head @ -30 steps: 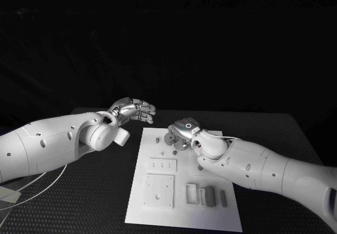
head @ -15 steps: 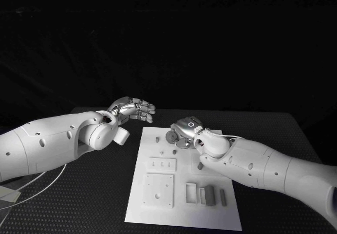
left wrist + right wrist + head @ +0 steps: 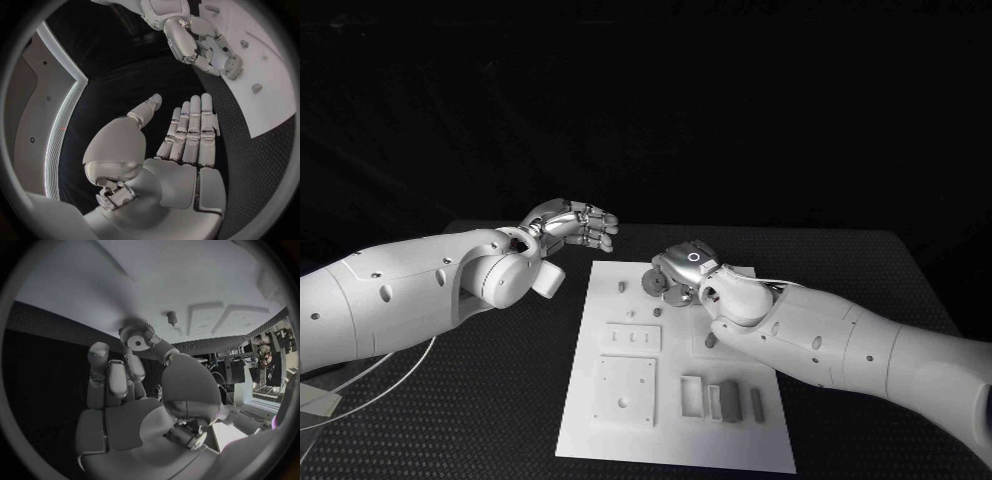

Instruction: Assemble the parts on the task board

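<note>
Over the last second the right hand [image 3: 681,272] has shifted a little along the far end of the task board [image 3: 678,440], drawing slightly toward the board's right side, while the left hand [image 3: 574,226] has stayed where it was, off the board's far-left corner. The right hand's fingers [image 3: 132,366] pinch a small round part with a hole in its middle, a ring-like disc [image 3: 136,342], between thumb and fingertip, the others curled close beside it. That disc hangs just above the white board near its far edge, and a small peg [image 3: 170,317] stands on the board just left of it, apart from the disc. The coming move, I'd judge, turns on this: the peg lies a short way ahead of the fingertips, so the disc's hole has to come over the peg before going down. The left hand holds nothing, its fingers straight and lying side by side with the thumb apart, hovering above the dark surface [image 3: 877,270]; the right hand is plainly nearer the work.
</note>
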Controlling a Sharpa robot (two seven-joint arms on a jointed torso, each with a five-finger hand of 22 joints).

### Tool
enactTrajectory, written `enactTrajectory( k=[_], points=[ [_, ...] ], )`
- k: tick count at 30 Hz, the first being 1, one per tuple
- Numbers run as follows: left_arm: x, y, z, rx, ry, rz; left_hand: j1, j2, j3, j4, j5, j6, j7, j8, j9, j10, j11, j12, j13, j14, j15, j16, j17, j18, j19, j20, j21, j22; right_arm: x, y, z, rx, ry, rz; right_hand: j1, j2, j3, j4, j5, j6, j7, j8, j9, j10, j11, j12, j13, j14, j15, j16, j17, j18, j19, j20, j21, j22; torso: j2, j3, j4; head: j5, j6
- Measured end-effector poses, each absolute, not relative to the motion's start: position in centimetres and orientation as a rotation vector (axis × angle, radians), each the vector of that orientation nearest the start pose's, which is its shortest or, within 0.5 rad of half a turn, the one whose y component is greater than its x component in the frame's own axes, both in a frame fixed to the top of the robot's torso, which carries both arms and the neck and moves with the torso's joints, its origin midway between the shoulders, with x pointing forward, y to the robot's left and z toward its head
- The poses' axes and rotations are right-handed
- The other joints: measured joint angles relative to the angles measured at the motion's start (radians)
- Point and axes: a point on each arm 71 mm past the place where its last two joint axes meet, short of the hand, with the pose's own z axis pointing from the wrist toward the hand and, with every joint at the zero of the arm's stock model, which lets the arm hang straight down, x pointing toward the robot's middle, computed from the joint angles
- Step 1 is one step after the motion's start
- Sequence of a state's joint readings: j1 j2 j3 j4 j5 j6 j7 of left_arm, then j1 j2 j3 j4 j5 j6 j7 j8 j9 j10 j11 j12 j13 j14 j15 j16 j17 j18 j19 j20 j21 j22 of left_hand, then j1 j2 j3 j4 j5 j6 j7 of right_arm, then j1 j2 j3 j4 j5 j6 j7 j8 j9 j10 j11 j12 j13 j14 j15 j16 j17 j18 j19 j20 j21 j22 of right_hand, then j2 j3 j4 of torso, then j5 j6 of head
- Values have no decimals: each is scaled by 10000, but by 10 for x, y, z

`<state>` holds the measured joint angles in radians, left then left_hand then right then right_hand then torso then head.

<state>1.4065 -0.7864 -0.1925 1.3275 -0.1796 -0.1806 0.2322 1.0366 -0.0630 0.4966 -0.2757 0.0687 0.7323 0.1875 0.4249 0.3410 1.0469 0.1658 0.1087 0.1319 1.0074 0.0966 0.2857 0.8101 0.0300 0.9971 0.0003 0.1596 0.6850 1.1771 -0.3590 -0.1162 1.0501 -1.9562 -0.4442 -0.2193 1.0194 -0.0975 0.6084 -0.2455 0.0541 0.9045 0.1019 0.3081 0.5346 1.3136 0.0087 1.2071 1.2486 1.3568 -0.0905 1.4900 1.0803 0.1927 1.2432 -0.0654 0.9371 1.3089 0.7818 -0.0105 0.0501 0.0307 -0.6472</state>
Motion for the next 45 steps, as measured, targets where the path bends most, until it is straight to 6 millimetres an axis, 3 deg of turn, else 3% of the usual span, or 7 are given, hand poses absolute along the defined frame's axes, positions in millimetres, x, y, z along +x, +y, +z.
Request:
enactTrajectory(
  k=[17,18,20,23,27,29,45],
  points=[
    [538,234,-145,-8494,16202,-13380,0,0,0,0,0,0,0,0,0,0,0,-8,-2,0,0,0,9,-5,0,0,0,-1,534,-71,-227,-5517,14112,3750,0,-1,-2,-5,0,11,-11,-55,17,-41,42,-47,-105,-2,1,0,-109,1,-14,17,0,0,2,-18,12,-16,-27],
    [538,234,-145,-8493,16203,-13382,0,0,0,0,0,0,0,0,0,0,0,-8,-2,0,0,0,9,-6,0,0,0,-1,534,-70,-226,-5499,14115,3754,-3,-3,-10,-13,0,-1,1,-56,17,-71,50,-73,-124,-3,2,0,-128,0,-15,17,0,0,2,-18,12,-16,-28],
    [538,234,-145,-8487,16207,-13391,0,0,0,0,0,0,0,0,0,0,0,-7,0,0,0,0,9,-7,0,0,0,-1,534,-70,-226,-5472,14119,3767,24,-106,24,21,0,-192,192,-200,-24,-185,78,-195,-232,-18,18,0,-149,0,-31,33,0,0,2,-19,12,-16,-28],
    [538,233,-145,-8477,16214,-13403,0,0,0,0,0,0,0,0,0,0,0,-7,7,0,0,0,9,-9,0,0,0,-1,535,-70,-226,-5433,14136,3778,-5,-135,35,31,1,-276,276,-278,-115,-248,141,-199,-277,-33,32,0,-153,0,-33,35,0,0,2,-19,17,-23,-19],
    [538,233,-145,-8479,16212,-13400,0,0,0,0,0,0,0,0,0,0,0,-7,6,0,0,0,8,-12,0,0,0,7,535,-69,-226,-5385,14146,3815,-12,-143,46,43,3,-277,277,-295,-136,-253,146,-199,-292,-36,34,0,-169,0,-33,35,0,0,1,-18,21,-28,-12],
    [538,233,-145,-8478,16212,-13399,0,0,0,0,0,0,0,0,0,0,0,-7,6,0,0,0,13,-15,0,0,0,8,535,-68,-226,-5366,14164,3833,-12,-249,39,88,4,-319,318,-296,-145,-253,146,-198,-319,-36,35,0,-171,0,-34,36,0,0,1,-18,18,-24,-12],
    [538,232,-145,-8467,16225,-13415,0,0,0,0,0,0,0,1,-9,0,0,-7,5,0,0,0,25,-33,0,0,0,6,534,-62,-226,-5340,14350,4047,-19,-252,13,185,1,-350,350,-382,-188,-305,198,-238,-366,-56,54,0,-198,-1,6,29,-37,0,2,-12,12,-28,-46]
  ],
)
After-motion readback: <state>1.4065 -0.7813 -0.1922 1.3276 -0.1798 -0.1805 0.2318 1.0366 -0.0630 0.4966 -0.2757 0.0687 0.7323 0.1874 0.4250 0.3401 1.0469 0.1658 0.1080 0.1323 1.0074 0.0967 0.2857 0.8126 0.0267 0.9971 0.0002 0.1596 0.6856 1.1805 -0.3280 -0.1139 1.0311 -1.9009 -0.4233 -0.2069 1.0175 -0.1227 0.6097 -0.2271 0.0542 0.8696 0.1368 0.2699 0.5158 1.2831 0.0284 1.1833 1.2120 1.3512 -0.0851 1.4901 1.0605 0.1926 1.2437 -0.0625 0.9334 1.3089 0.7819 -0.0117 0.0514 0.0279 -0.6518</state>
